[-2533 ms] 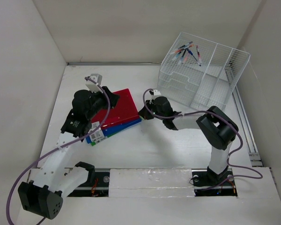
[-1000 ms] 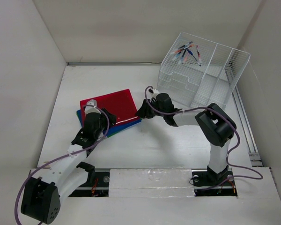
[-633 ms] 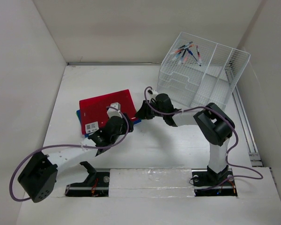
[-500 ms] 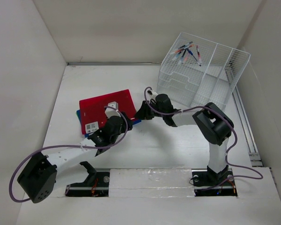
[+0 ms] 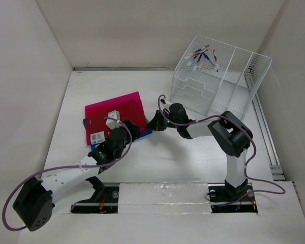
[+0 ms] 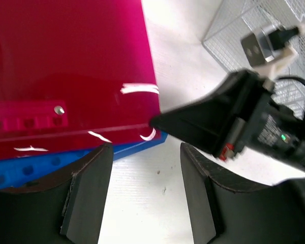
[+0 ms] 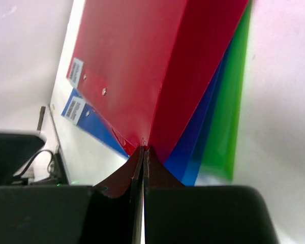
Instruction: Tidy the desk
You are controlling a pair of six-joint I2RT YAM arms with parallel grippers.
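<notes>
The right gripper [image 7: 143,155] has its two dark fingers pressed fully together on the near corner of the glossy flat red plastic folder [image 7: 137,66], at the bottom centre of the right wrist view, and that corner looks lifted off the translucent blue plastic folder [image 7: 195,145] and the translucent green plastic folder [image 7: 229,117] fanned out beneath it. The bite is only on the very tip, so the slick sheet could slide out if the arm pulls quickly, or it could bend and drag the lower folders askew. The left gripper [image 6: 146,168] is partly open and holds nothing, its fingers straddling the blue folder's edge low in the left wrist view, just beside the right gripper's nose. Being that close, the two arms risk knocking together if either advances. The stack lies left of centre on the wide matte white desk [image 5: 193,157], well apart from the white wire-mesh organizer rack [image 5: 229,96] at the upper right, so a long carry on a weak pinch could drop the red folder short.
</notes>
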